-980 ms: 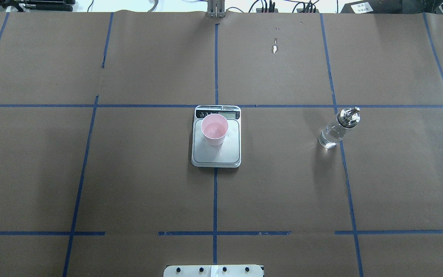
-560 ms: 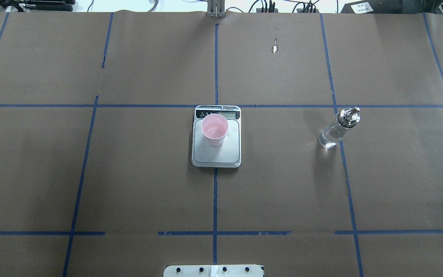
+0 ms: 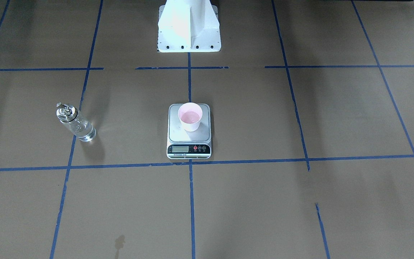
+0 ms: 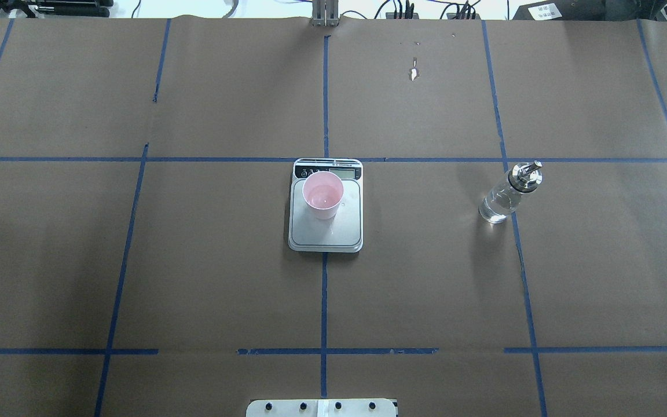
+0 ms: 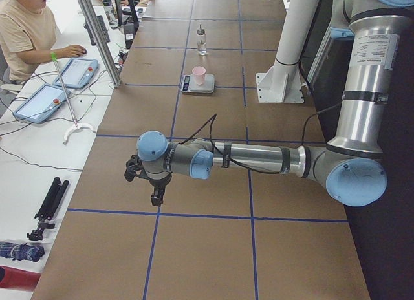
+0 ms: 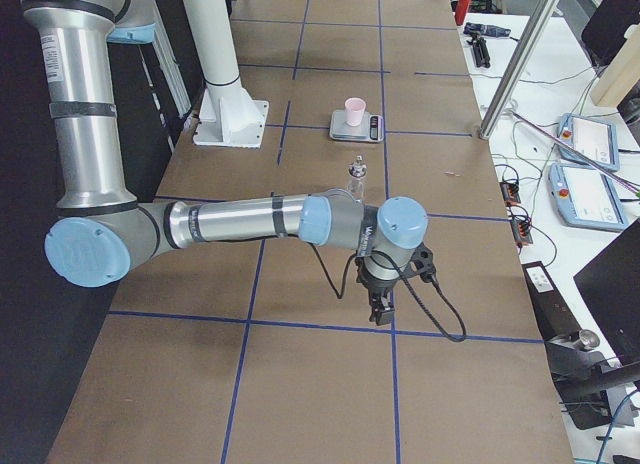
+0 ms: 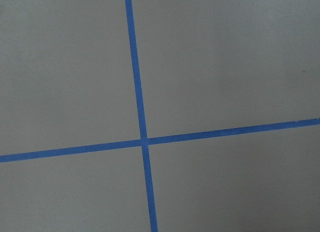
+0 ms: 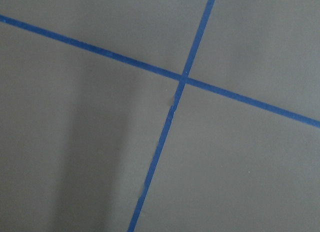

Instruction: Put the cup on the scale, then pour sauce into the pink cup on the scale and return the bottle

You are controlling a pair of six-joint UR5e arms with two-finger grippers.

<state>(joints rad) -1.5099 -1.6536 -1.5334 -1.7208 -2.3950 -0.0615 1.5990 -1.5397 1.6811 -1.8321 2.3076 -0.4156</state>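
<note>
Cup [image 4: 322,194] on scale [image 4: 326,233], seems to hold sauce; bottle [image 4: 504,197] upright on table [image 4: 194,260], well apart on robot's right. Task prob. done, nothing left but parking. L gripper [image 5: 156,194] & R gripper [image 6: 380,306] over bare table, nothing seen in them; open/shut: can't tell.

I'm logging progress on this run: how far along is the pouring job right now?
Looks finished. The cup stands on the scale and seems to hold some liquid. The bottle stands upright on the table, ungripped. Nothing is in hand: the left gripper and right gripper hang over the table far from both. Nothing visible is left.
</note>
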